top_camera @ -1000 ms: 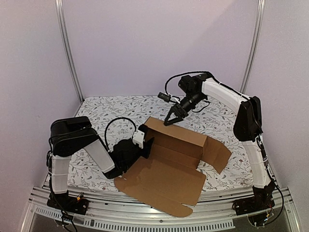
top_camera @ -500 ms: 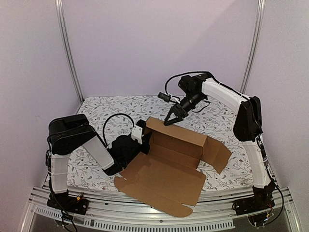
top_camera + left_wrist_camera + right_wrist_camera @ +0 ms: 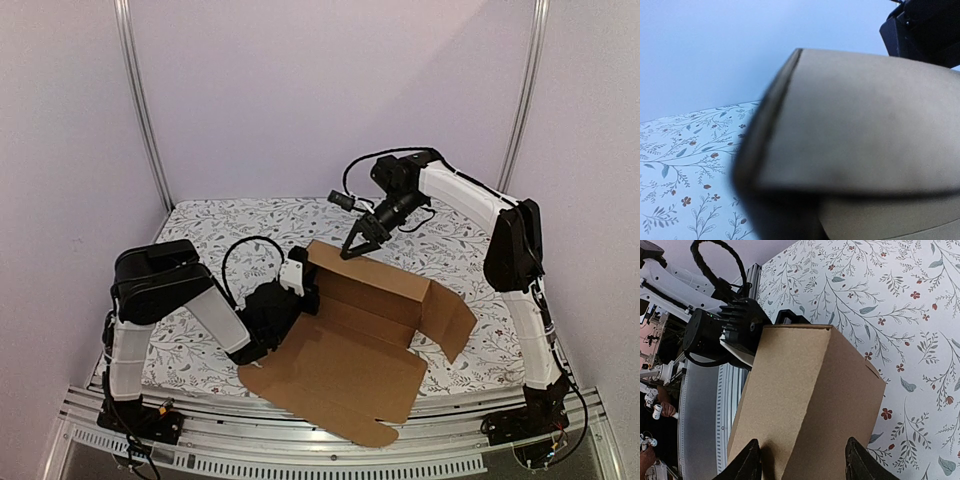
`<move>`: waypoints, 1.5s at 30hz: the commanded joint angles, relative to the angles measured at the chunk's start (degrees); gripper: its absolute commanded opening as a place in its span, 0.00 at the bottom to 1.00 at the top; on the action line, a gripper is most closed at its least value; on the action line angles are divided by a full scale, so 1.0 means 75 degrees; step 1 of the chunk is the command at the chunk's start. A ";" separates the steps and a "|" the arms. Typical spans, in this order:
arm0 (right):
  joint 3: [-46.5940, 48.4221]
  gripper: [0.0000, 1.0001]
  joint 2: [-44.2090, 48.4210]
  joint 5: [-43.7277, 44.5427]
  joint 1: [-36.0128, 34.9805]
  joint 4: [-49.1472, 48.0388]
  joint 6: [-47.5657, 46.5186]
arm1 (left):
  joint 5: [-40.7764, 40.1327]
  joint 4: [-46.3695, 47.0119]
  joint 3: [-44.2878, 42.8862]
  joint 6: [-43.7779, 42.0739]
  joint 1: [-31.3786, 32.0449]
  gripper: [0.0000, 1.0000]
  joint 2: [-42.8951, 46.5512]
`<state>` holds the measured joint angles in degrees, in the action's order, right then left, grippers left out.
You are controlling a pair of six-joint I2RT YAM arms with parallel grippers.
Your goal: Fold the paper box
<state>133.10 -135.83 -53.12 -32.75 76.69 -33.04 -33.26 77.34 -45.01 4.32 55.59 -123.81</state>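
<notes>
The box (image 3: 345, 360) lies half-formed, its long axis running crosswise between the two arms. The left gripper (image 3: 302, 285) is clenched right at the box's left end; whether cardboard is pinched I cannot tell. The right gripper (image 3: 356, 248) hangs released, fingers (image 3: 751, 460) astride the back wall's top edge just beneath them, so it is the arm nearer that wall

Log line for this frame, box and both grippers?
paper box: back wall up, front panel flat | left gripper: shut at left end flap | right gripper: open over back wall's top edge
</notes>
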 commanded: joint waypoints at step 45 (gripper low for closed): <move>-0.3915 0.69 0.4511 0.1898 0.2605 0.1757 -0.0952 | 0.2295 -0.9611 0.0153 -0.1123 0.0336 0.63 0.6578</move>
<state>111.39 -106.10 -45.19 -13.91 76.44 -40.05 -18.83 23.18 -40.34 -1.28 57.32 -73.60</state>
